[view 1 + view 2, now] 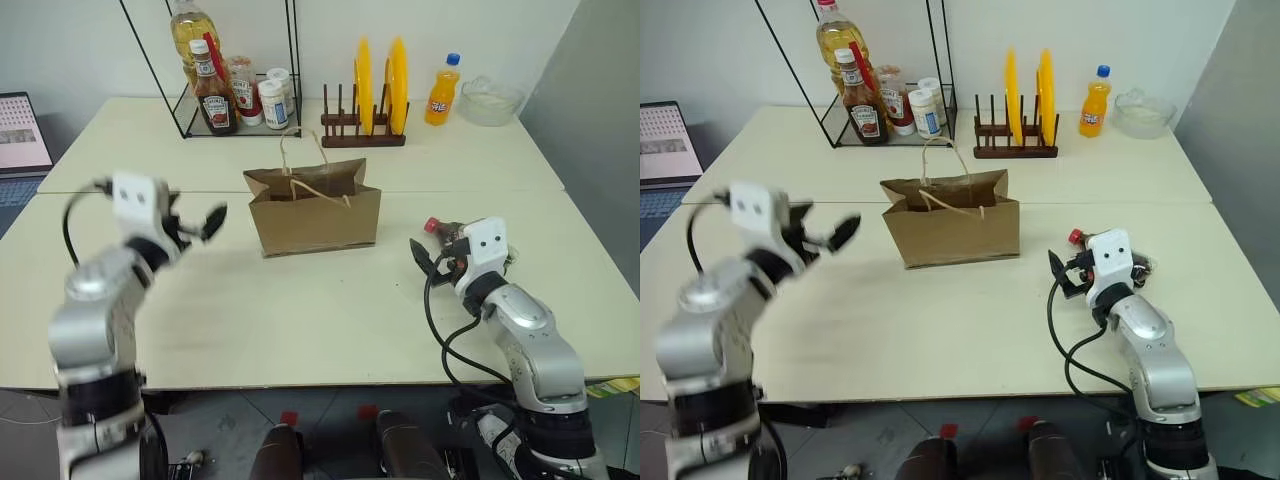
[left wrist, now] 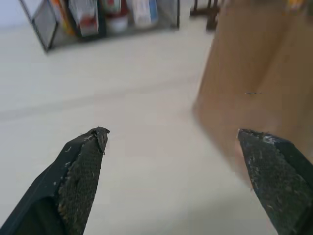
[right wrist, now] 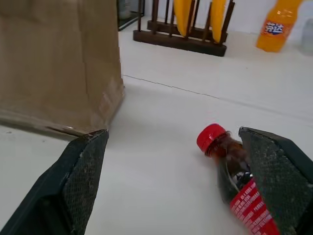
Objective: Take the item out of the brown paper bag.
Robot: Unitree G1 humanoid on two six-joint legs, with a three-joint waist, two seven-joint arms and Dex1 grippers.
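**Red-capped cola bottle lies out on the table by my right gripper**

Dark cola fills the item (image 3: 234,171), a small plastic bottle with a red cap and red label, and it is lying on its side on the pale table (image 1: 300,320), outside the brown paper bag (image 1: 315,212) and well to the bag's right. Its long axis runs roughly across the tabletop, cap end pointing back toward the bag, body running under my right wrist. My right gripper (image 3: 181,181) is clearly the nearer one: in the right wrist view the bottle sits just inside one finger, low on the table, and I see no contact. Those jaws stand wide apart and hold nothing. My left gripper (image 1: 205,222) hangs in the air just left of the bag, also spread wide and empty, touching neither bag nor table. I judge the removal essentially done.
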